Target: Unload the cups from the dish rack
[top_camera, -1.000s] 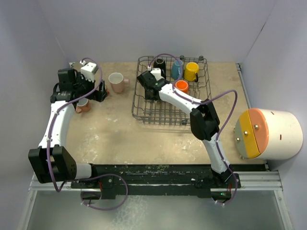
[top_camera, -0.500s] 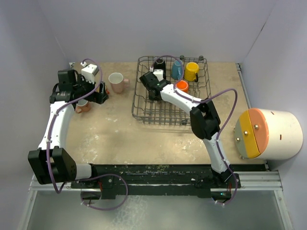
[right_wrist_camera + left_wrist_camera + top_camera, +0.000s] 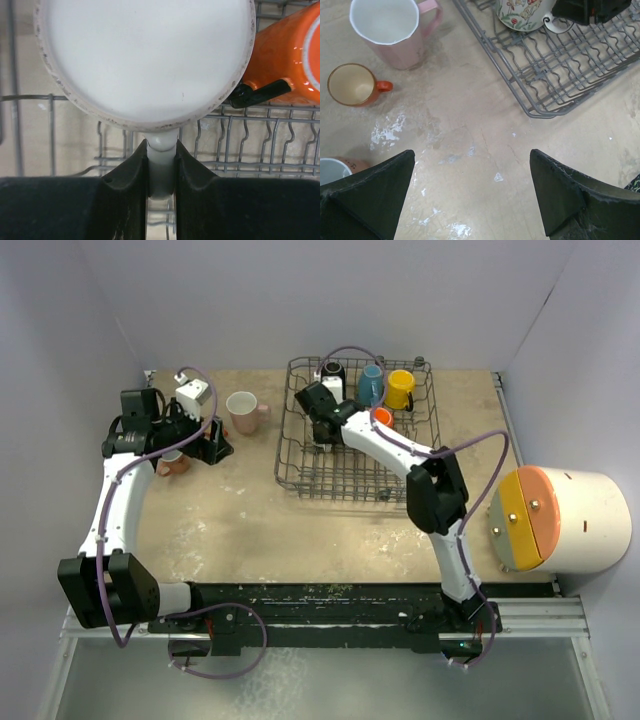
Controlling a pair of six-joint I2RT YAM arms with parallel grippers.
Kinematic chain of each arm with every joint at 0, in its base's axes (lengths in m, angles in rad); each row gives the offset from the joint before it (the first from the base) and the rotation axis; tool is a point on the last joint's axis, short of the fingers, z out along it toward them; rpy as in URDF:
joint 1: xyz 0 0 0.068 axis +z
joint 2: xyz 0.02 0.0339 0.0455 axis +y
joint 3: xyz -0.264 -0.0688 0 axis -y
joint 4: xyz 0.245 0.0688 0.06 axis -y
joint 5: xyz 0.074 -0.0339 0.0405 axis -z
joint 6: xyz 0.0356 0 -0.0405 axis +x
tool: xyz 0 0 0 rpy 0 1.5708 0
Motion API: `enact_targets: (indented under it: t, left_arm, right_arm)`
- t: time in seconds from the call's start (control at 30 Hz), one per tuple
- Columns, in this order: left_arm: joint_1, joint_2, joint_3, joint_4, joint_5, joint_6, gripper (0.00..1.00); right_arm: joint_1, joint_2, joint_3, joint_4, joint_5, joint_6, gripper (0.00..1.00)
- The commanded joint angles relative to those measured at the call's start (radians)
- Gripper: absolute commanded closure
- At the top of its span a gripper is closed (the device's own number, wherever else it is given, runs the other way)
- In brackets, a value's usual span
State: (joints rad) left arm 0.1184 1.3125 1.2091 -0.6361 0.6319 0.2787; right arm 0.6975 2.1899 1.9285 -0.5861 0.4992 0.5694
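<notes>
Pinching the handle of a white mug (image 3: 145, 55) from both sides, the right gripper (image 3: 161, 150) has its black fingers (image 3: 127, 180) nearly together at the bottom of the right wrist view, with only the pale handle between them. The mug's round white face fills the top of that frame, straight beyond the fingertips. It sits inside the dish rack (image 3: 310, 475), whose wavy grey wires run under it. Just right of it, at the upper right edge, lies an orange mug (image 3: 285, 55) with a black handle.

The left gripper (image 3: 471, 155) is spread wide over the bare beige table (image 3: 450, 100), its two dark fingers (image 3: 375, 190) in the lower corners of the left wrist view, holding and touching nothing. By the lower left finger a third mug (image 3: 332, 169) shows only part of its rim. Farther up on the left stands a small orange cup (image 3: 352, 84), upright. Beyond it is a pink mug (image 3: 387, 27), also upright. Both are well left of the rack's corner.

From above, a black mug (image 3: 335, 370), a blue mug (image 3: 371, 385) and a yellow mug (image 3: 400, 388) line the rack's far side. A big white drum (image 3: 575, 520) lies at the right edge.
</notes>
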Motion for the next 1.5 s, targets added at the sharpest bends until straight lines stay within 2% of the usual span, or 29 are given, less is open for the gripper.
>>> enact_targets:
  t: [0.0,0.2,0.3,0.43,0.5,0.67,0.8,0.93,1.0,1.17,1.33,1.47]
  left_arm:
    - [0.002,-0.042,0.035,-0.01,0.108,0.065,0.01]
    - [-0.018,-0.037,0.025,-0.006,0.127,0.121,0.01]
    - [-0.049,-0.047,0.016,-0.016,0.155,0.173,0.01]
    - [-0.093,-0.047,0.015,-0.086,0.222,0.264,0.01]
    - [-0.133,-0.057,0.003,-0.1,0.207,0.285,0.01]
    - [-0.19,-0.15,-0.096,-0.017,0.179,0.332,0.01]
    - [-0.206,-0.207,-0.12,-0.019,0.159,0.485,0.01]
    - [-0.207,-0.231,-0.153,-0.043,0.102,0.711,0.01]
    - [-0.207,-0.258,-0.181,-0.017,0.088,0.763,0.01]
    - [-0.207,-0.38,-0.3,0.21,0.119,0.777,0.01]
    - [-0.207,-0.46,-0.395,0.32,0.13,0.863,0.04]
    - [-0.208,-0.463,-0.426,0.376,0.132,0.87,0.06]
  right_arm:
    - [0.007,-0.215,0.079,0.046,-0.016,0.005,1.0]
    - [0.006,-0.34,0.006,0.08,-0.212,0.112,1.0]
    - [0.005,-0.421,-0.087,0.166,-0.364,0.182,1.0]
    - [-0.001,-0.487,-0.202,0.259,-0.499,0.301,1.0]
    - [-0.003,-0.507,-0.259,0.315,-0.556,0.354,1.0]
    - [-0.005,-0.527,-0.35,0.467,-0.679,0.466,1.0]
    - [-0.016,-0.526,-0.395,0.566,-0.774,0.551,1.0]
    - [-0.035,-0.553,-0.497,0.723,-0.862,0.662,1.0]
    - [-0.035,-0.569,-0.551,0.787,-0.891,0.7,1.0]
    - [-0.034,-0.609,-0.694,0.98,-0.925,0.817,1.0]
    - [-0.033,-0.626,-0.769,1.17,-0.919,0.912,1.0]
    - [-0.021,-0.637,-0.791,1.221,-0.918,0.949,1.0]
